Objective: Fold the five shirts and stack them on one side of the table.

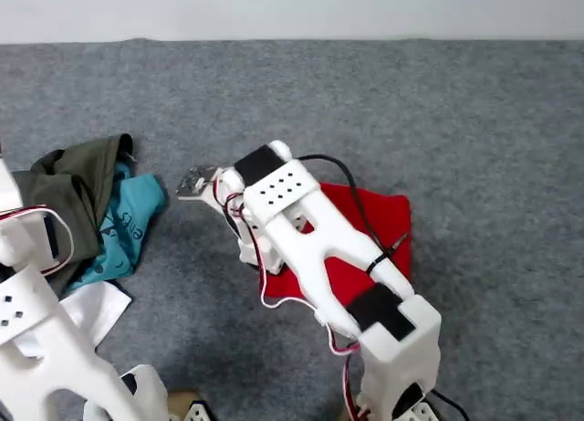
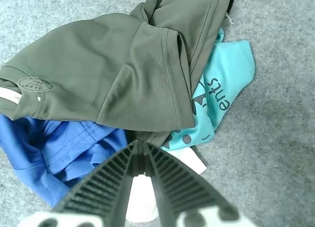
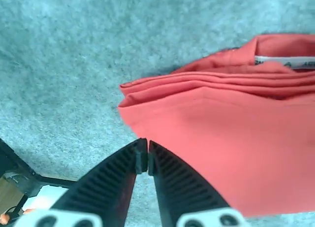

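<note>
The red shirt [image 1: 385, 216] lay folded into a compact, roughly rectangular block right of the worktop's [image 1: 438, 101] centre, partly under the right arm. In the right wrist view, the red shirt [image 3: 236, 153] showed several stacked fold edges along one side, a smooth, matte upper face and a white neck label at its far end. The right pincer [image 3: 147, 157] had its ribbed black fingers pressed together on nothing. It hung just off the shirt's near corner, above the bare surface. The remaining four shirts were unfolded and heaped at the left side of the worktop. The olive shirt [image 1: 78, 179] was on top, crumpled, its stitched sleeve hem and a round printed neck mark seen in the left wrist view [image 2: 113, 74]. A teal shirt [image 1: 128, 225] with dark printed lettering projected from beneath it [image 2: 224, 84]. A blue shirt [image 2: 54, 148], creased and with a slight sheen, lay under the olive one on the opposite side. A white shirt [image 1: 91, 311] lay nearest the robot, and a corner of it was visible [image 2: 192, 160] below the teal one. The left pincer [image 2: 141, 155] hung over the near edge of this heap, its ribbed fingers likewise closed together and empty. The worktop was covered in grey, short-pile, carpet-like material.
</note>
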`<move>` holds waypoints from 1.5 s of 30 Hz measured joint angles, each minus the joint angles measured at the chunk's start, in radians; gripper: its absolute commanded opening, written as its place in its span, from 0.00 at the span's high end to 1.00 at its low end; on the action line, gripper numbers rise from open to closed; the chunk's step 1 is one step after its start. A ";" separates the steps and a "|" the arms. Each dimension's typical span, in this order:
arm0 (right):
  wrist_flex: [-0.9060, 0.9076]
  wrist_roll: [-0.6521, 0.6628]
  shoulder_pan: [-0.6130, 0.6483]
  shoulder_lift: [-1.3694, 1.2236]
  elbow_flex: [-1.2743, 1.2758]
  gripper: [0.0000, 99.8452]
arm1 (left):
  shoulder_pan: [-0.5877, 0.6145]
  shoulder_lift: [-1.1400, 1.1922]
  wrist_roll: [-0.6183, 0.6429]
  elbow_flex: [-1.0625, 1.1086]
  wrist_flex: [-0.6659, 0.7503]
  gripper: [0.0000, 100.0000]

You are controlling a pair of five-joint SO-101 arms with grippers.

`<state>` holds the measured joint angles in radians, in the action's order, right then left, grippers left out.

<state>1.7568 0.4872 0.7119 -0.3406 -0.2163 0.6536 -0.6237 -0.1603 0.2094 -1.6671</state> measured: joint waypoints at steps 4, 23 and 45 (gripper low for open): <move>-0.006 -0.005 0.011 -0.147 0.000 0.99 | 0.000 0.000 0.000 0.000 0.000 0.99; -0.003 -0.003 -0.143 0.003 -0.091 0.99 | 0.000 0.000 0.000 0.000 0.000 0.99; -0.310 -0.003 -0.712 -0.319 -0.092 0.99 | 0.000 0.000 0.000 0.000 -0.061 0.99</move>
<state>1.4469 0.4841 0.0000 -0.6598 -0.3084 0.6536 -0.6237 -0.1603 0.2094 -1.7285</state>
